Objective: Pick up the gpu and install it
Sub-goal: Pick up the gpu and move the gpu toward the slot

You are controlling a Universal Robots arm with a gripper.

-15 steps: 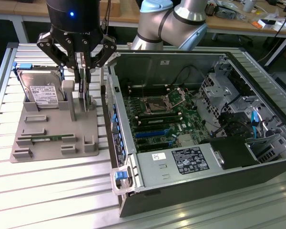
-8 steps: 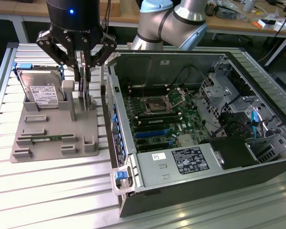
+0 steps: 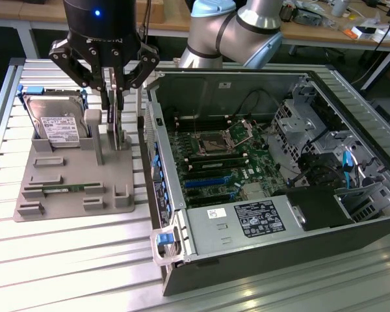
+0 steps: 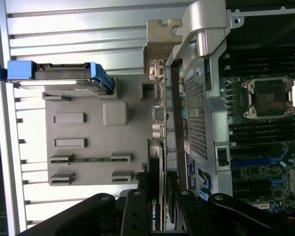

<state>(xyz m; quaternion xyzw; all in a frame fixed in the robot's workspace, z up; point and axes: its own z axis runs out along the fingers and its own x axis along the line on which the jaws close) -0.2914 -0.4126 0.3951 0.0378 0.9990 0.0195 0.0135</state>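
The black gripper (image 3: 114, 104) is pinching the gpu (image 4: 156, 162), a thin dark card with a silvery bracket, upright in the grey plastic holder (image 3: 71, 188), just beside the open computer case (image 3: 182, 260).

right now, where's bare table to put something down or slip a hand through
Free: the table on the camera's side of the grey holder, up to the computer case, and along the case's near wall. Crowded: between holder and case, where the pincer is at the graphics card; around the hard drive; inside the case.
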